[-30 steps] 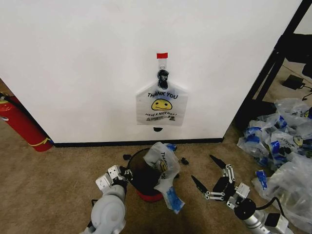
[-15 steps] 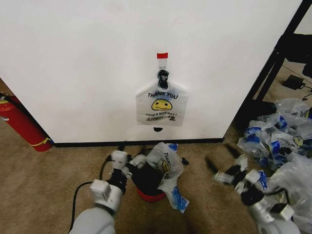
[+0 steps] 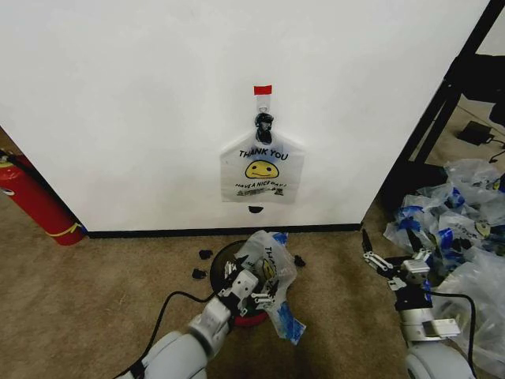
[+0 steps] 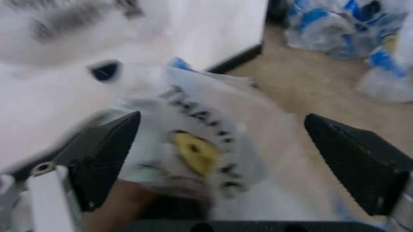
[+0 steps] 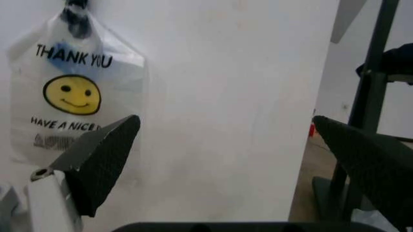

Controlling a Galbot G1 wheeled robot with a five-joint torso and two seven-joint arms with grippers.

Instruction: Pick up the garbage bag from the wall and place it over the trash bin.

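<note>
The garbage bag (image 3: 272,268) is a thin clear bag with blue patches and a yellow smiley. It lies crumpled over the right side of the trash bin (image 3: 251,319), which is red with a dark inside and stands on the carpet below the wall (image 3: 142,95). My left gripper (image 3: 251,288) hangs open right over the bin. In the left wrist view the bag (image 4: 193,140) sits between its spread fingers (image 4: 106,154) without being pinched. My right gripper (image 3: 390,253) stands open to the right of the bin, facing the wall (image 5: 245,96).
A flat white "THANK YOU" bag (image 3: 262,170) hangs on the wall under a red tape mark (image 3: 262,89). A red fire extinguisher (image 3: 35,201) leans at the left. A heap of clear bags (image 3: 454,229) and a black rack (image 3: 442,103) stand at the right.
My left gripper has swung from the bin's left side to above it, at the bag. My right gripper has moved right and turned toward the wall. The bag has shifted slightly.
</note>
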